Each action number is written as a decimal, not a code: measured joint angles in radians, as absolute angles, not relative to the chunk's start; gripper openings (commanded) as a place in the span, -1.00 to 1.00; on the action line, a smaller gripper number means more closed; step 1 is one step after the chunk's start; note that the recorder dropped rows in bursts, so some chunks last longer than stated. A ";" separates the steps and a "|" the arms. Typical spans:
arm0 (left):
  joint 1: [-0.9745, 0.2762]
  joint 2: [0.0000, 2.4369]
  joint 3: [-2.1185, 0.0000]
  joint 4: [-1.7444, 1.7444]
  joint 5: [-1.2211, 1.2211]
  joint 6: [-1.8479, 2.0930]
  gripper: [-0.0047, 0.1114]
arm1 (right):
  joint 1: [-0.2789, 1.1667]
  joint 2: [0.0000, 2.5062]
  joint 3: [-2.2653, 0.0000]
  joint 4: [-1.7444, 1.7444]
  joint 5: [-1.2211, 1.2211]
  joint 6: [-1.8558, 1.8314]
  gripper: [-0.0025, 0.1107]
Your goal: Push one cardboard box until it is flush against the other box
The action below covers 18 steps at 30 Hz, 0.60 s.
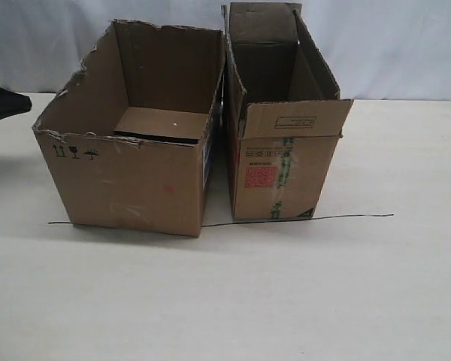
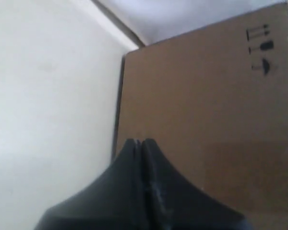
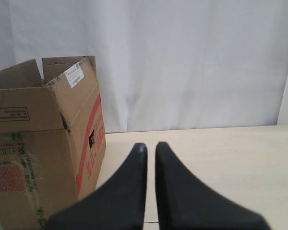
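The cardboard box [image 1: 128, 180], wide and low with torn top edges and black handling symbols, stands left of centre. The other box [image 1: 282, 177], taller with a red label and green tape, stands right beside it. Their walls meet near the top, and a narrow wedge of table shows between them at the front base. My left gripper [image 1: 1, 101] is shut and empty, a short way off the wide box's left side. In the left wrist view its tips [image 2: 140, 142] point at the cardboard box [image 2: 206, 120]. My right gripper [image 3: 150, 146] is shut but for a thin slit, well away from the other box [image 3: 33, 158].
A thin black line [image 1: 346, 217] runs across the pale table [image 1: 225, 301] along the boxes' front. A white curtain [image 1: 391, 45] hangs behind. A loose cardboard flap [image 1: 161, 124] lies inside the wide box.
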<state>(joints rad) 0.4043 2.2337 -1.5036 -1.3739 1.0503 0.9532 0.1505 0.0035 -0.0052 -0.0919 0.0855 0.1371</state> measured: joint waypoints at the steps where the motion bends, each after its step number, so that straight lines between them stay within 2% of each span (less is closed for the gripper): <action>1: 0.406 2.216 -1.504 -1.315 1.054 0.926 -0.92 | 0.151 0.004 -0.005 -0.092 0.086 0.137 -0.87; 10: 0.406 1.979 -1.464 -0.989 1.141 0.748 -0.92 | 0.151 0.004 -0.005 -0.092 0.086 0.137 -0.87; 14: 0.406 1.779 -1.196 -0.924 1.040 0.737 -0.92 | 0.151 0.004 -0.005 -0.092 0.086 0.137 -0.87; 18: 0.388 1.745 -1.034 -0.979 1.010 0.779 -0.92 | 0.151 0.004 -0.005 -0.092 0.086 0.137 -0.87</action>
<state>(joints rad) 0.3876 1.7453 -1.0337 -0.9788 1.0095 0.7786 0.1505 0.0035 -0.0052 -0.0919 0.0855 0.1371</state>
